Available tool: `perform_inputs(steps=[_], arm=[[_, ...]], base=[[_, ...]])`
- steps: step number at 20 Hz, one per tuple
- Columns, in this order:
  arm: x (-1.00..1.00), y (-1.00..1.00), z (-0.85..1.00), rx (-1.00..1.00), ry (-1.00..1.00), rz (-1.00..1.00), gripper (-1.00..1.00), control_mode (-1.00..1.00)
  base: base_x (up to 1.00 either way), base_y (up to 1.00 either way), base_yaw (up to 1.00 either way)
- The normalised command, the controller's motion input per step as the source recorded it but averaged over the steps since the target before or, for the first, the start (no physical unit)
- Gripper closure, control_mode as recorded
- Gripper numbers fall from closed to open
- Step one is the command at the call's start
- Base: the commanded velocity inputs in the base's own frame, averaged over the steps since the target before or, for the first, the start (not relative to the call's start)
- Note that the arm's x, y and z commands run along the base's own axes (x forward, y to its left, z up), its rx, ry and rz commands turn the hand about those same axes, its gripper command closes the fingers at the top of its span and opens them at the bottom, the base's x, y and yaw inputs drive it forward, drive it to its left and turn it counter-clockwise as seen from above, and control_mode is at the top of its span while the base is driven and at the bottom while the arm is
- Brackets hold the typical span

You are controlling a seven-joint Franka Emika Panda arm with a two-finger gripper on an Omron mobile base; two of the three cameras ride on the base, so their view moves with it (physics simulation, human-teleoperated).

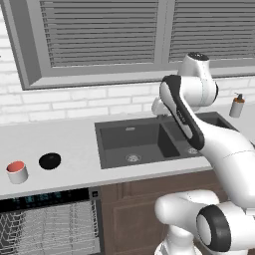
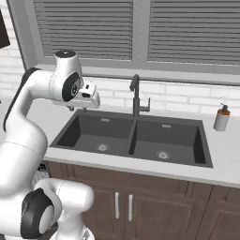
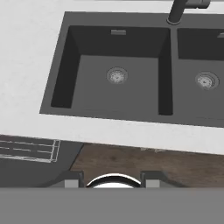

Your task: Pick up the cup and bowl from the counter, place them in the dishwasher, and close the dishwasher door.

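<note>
Dishwasher (image 1: 50,219) display shows nothing readable

The counter (image 1: 74,144) is a long, light grey-white top running under the window, with a dark double sink (image 2: 131,136) set into it and a dark tap (image 2: 136,96) rising behind the divider between the two basins. To the left of the sink, near the front edge, the white cup (image 1: 17,172) with its red inside stands upright. The black bowl (image 1: 50,160) sits just beside it, on the side nearer the sink, apart from it. At the far right, beyond the sink, a white soap dispenser (image 2: 221,117) stands near the wall.
</note>
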Motion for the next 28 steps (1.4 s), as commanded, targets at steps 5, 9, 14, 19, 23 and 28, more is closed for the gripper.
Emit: perform_inputs(steps=[5, 9, 14, 19, 23, 28], arm=[[0.0, 0.5, -0.08, 0.0, 0.01, 0.0, -1.0, -1.0], [0.0, 1.0, -0.26, 0.0, 0.0, -0.04, -1.0, -1.0], [0.08, 1.0, -0.45, -0.03, 0.09, -0.06, -1.0, -1.0], [0.24, 1.0, -0.43, -0.09, 0.14, -0.08, -1.0, -1.0], [0.39, 1.0, -0.35, -0.13, 0.18, -0.08, -1.0, -1.0], [0.6, 1.0, -0.3, -0.06, 0.21, -0.07, -1.0, -1.0]], base=[[0.0, 0.0, 0.0], [0.0, 0.0, 0.0], [0.0, 0.0, 0.0], [0.0, 0.0, 0.0], [0.0, 0.0, 0.0], [0.0, 0.0, 0.0]])
